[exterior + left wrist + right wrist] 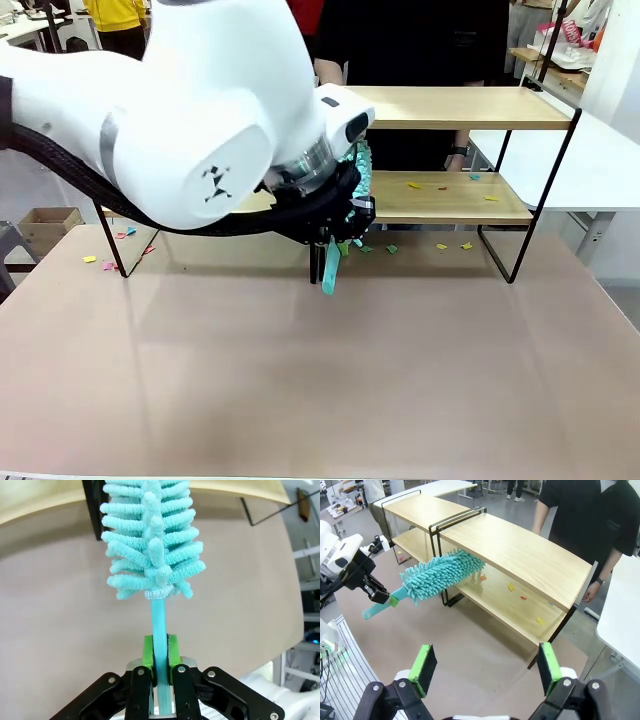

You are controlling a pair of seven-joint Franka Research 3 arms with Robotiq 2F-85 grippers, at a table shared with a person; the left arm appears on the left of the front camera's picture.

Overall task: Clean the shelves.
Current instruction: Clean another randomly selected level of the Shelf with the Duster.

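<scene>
Left hand (160,650): clenched hard on the duster's thin handle, green pads pinching it from both sides.
Duster (152,545): the fluffy teal head runs straight out ahead of the hand. In the right wrist view its far end sits at the shelves' front edge, tucked just under the top board beside the black middle posts.
Under the hand: bare desk (320,380), wide and open all round; the handle's tail points down at it.
Right hand (486,665): released, pads spread wide with nothing between them, hanging over the desk well back from the shelves.
Shelves (450,105): just beyond the left hand, open-fronted, with a clear gap between the two boards.
Paper scraps (415,185): coloured bits dot the lower board off to the left hand's right, and more lie on the desk by the frame's feet.
Person (590,510): farthest out, standing behind the shelves.
</scene>
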